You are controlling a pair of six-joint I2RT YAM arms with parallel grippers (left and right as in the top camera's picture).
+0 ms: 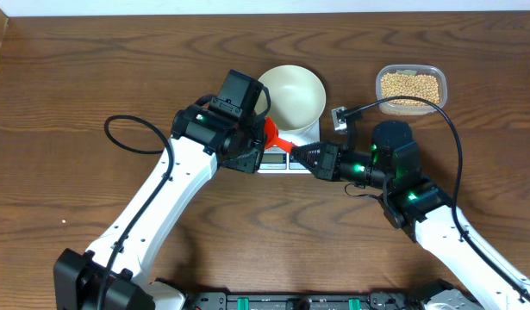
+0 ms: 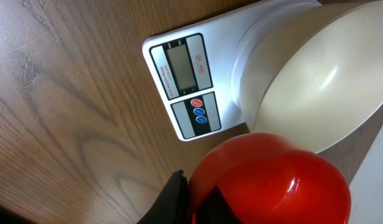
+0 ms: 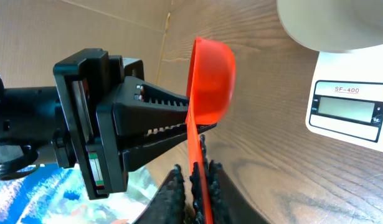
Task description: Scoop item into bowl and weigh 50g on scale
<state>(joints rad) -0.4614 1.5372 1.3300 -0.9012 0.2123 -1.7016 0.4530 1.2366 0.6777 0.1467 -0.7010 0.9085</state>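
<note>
bowl (image 1: 292,95) on scale (image 2: 222,56) | arms converge | left fingers (image 3: 154,102), right fingers (image 3: 174,190) pinch scoop (image 3: 210,78)

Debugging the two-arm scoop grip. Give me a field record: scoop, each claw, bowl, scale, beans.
scoop: red scoop, between the two arms, above the scale
left claw: shut on the red scoop's handle, near its cup
right claw: fingers either side of the handle end; firm grip not certain
bowl: white, empty, on the scale
scale: no readable digits
beans: in clear tub, right of bowl
</note>
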